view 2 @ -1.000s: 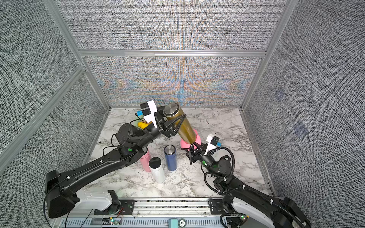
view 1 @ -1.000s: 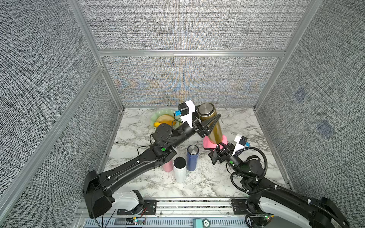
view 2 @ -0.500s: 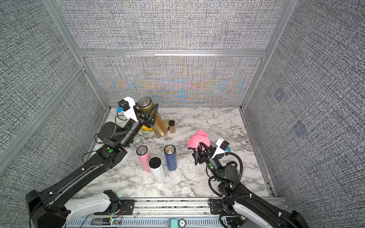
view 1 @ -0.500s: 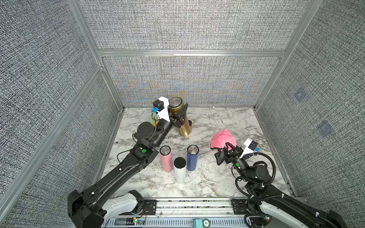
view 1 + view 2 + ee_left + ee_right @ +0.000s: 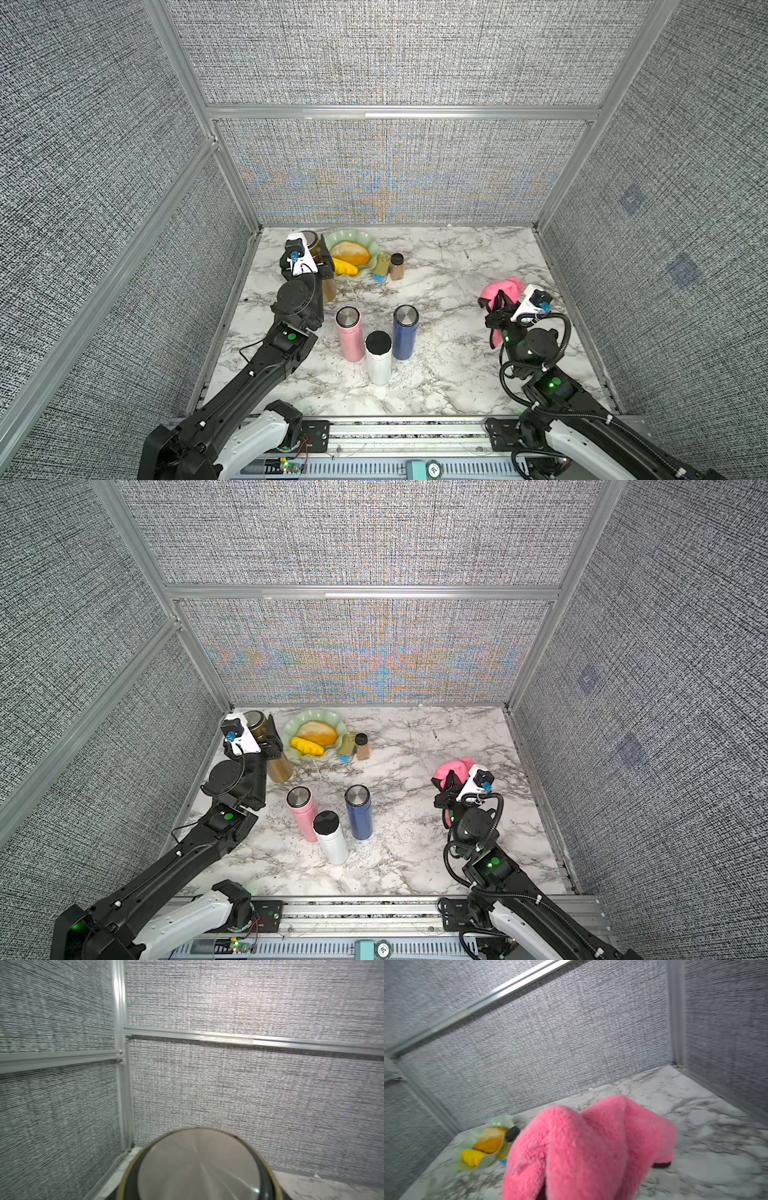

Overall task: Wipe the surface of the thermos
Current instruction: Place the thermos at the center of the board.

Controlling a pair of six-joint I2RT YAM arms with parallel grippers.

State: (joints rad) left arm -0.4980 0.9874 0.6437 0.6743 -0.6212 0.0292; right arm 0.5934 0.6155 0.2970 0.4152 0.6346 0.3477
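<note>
The gold thermos (image 5: pixel 329 287) with a steel lid (image 5: pixel 199 1165) is held upright in the air on the left; it shows in both top views (image 5: pixel 279 767). My left gripper (image 5: pixel 320 266) is shut on its upper body, and the arm hides part of it. My right gripper (image 5: pixel 498 303) is on the right side of the table, shut on a fluffy pink cloth (image 5: pixel 505 286). The cloth (image 5: pixel 591 1147) fills the lower middle of the right wrist view and hides the jaws. Cloth and thermos are far apart.
A pink thermos (image 5: pixel 349 336), a white one (image 5: pixel 379 357) and a blue one (image 5: pixel 405 332) stand together at the centre front. A green plate (image 5: pixel 370 241) with yellow food sits at the back, beside a spice jar (image 5: pixel 397 266). Walls close in three sides.
My left arm has carried the thermos from a raised, tilted pose over the middle to the left, now upright. My right gripper has drawn back to the right with the cloth.
</note>
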